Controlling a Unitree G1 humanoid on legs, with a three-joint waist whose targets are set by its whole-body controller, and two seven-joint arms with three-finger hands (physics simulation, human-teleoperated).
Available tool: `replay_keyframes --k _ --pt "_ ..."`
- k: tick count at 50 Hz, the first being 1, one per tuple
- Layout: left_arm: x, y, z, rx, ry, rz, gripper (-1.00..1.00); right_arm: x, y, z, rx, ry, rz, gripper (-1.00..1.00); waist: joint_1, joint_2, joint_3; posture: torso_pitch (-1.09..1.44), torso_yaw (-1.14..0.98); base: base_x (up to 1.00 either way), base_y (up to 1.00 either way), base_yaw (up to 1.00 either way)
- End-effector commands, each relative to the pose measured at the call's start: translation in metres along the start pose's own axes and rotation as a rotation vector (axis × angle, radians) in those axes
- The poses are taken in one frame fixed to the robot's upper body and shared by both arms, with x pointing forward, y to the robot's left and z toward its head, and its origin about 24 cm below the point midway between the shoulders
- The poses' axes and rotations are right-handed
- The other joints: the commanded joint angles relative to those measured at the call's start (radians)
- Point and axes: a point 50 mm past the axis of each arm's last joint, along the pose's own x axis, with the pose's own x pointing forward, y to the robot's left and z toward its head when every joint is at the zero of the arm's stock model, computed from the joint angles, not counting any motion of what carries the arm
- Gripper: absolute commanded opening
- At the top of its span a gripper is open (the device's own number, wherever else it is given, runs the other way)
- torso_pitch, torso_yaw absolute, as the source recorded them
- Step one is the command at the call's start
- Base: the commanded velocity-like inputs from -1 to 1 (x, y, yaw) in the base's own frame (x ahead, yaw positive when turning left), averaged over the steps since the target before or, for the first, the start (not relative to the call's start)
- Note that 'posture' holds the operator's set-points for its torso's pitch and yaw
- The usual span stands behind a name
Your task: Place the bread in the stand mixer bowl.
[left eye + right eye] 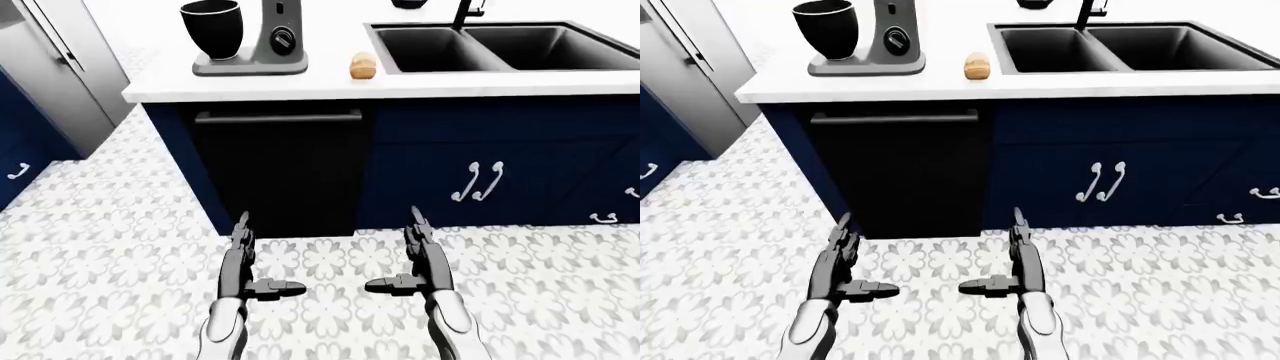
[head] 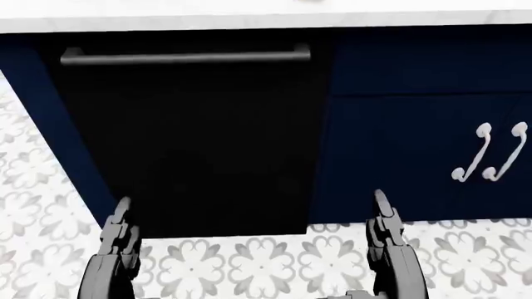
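Note:
A small tan bread loaf (image 1: 363, 66) lies on the white counter (image 1: 300, 86), between the stand mixer (image 1: 270, 41) and the black double sink (image 1: 505, 46). The grey mixer carries a black bowl (image 1: 211, 28) on its left side. Both hands are low, over the floor, far below the counter. My left hand (image 1: 243, 259) and my right hand (image 1: 415, 255) are open and empty, fingers straight and pointing toward the cabinets, thumbs turned inward.
A black dishwasher (image 1: 280, 169) with a bar handle sits under the mixer. Navy cabinets (image 1: 500, 165) with white handles run to the right. A grey refrigerator (image 1: 50, 67) stands at the left. The floor (image 1: 100, 255) is patterned tile.

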Motion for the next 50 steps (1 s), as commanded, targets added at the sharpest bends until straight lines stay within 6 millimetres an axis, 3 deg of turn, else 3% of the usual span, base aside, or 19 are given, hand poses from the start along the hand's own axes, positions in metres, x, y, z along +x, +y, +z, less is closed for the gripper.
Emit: replay_keyframes --k 1,2,3,4,5,7,11,13,19,25,28,37,44,45,47,50 --pt "-0.001 0.024 0.059 -0.075 -0.195 0.022 1.00 -0.001 -0.001 0.043 -0.015 -0.158 0.061 1.00 -0.002 -0.008 -0.001 0.00 0.00 0.00 0.00 0.00" --pt "-0.002 0.026 0.060 -0.079 -0.196 0.024 1.00 -0.001 -0.001 0.042 -0.019 -0.155 0.067 1.00 0.003 -0.008 -0.041 0.00 0.00 0.00 0.00 0.00" --pt "-0.002 0.027 0.060 -0.078 -0.197 0.026 1.00 -0.002 0.000 0.041 -0.020 -0.152 0.071 1.00 0.010 -0.001 -0.066 0.00 0.00 0.00 0.00 0.00" --pt "-0.002 0.026 0.061 -0.077 -0.199 0.027 1.00 -0.002 0.000 0.042 -0.022 -0.152 0.076 1.00 0.010 0.000 -0.034 0.00 0.00 0.00 0.00 0.00" --pt "-0.001 0.026 0.060 -0.074 -0.200 0.026 1.00 -0.002 0.001 0.042 -0.022 -0.152 0.077 1.00 0.004 -0.007 -0.020 0.00 0.00 0.00 0.00 0.00" --pt "-0.002 0.025 0.059 -0.071 -0.200 0.022 1.00 -0.003 0.001 0.041 -0.017 -0.145 0.080 1.00 0.007 -0.006 -0.066 0.00 0.00 0.00 0.00 0.00" --pt "-0.005 0.029 0.076 -0.088 -0.216 0.033 1.00 -0.006 0.002 0.054 -0.025 -0.171 0.088 1.00 0.011 0.000 -0.080 0.00 0.00 0.00 0.00 0.00" --pt "-0.011 0.031 0.092 -0.096 -0.242 0.026 1.00 -0.008 0.000 0.073 -0.048 -0.215 0.089 1.00 0.011 0.002 -0.083 0.00 0.00 0.00 0.00 0.00" --pt "-0.018 0.071 0.138 -0.071 -0.348 0.077 1.00 -0.009 -0.027 0.143 -0.044 -0.321 0.046 1.00 0.009 0.003 -0.084 0.00 0.00 0.00 0.00 0.00" --pt "-0.024 0.099 0.183 -0.057 -0.452 0.165 1.00 -0.014 -0.045 0.173 -0.054 -0.369 0.008 1.00 0.007 0.005 -0.083 0.00 0.00 0.00 0.00 0.00" --pt "-0.031 0.109 0.204 -0.059 -0.493 0.201 1.00 -0.015 -0.058 0.198 -0.053 -0.402 -0.018 1.00 0.006 0.006 -0.083 0.00 0.00 0.00 0.00 0.00" --pt "-0.042 0.139 0.233 -0.053 -0.528 0.271 1.00 -0.018 -0.092 0.255 -0.084 -0.489 -0.089 1.00 0.004 0.013 -0.058 0.00 0.00 0.00 0.00 0.00" --pt "-0.051 0.139 0.250 -0.064 -0.552 0.278 1.00 -0.021 -0.097 0.264 -0.090 -0.520 -0.092 1.00 0.004 0.010 -0.049 0.00 0.00 0.00 0.00 0.00" --pt "-0.052 0.139 0.252 -0.064 -0.556 0.276 1.00 -0.021 -0.097 0.265 -0.090 -0.521 -0.091 1.00 0.004 0.014 -0.072 0.00 0.00 0.13 0.00 0.00" --pt "-0.053 0.140 0.253 -0.066 -0.558 0.278 1.00 -0.022 -0.097 0.266 -0.090 -0.526 -0.088 1.00 0.005 0.013 -0.042 0.00 0.00 0.14 0.00 0.00" --pt "-0.056 0.140 0.257 -0.071 -0.560 0.274 1.00 -0.023 -0.097 0.269 -0.089 -0.533 -0.084 1.00 0.005 0.005 -0.025 0.00 0.00 0.25 0.00 0.00"
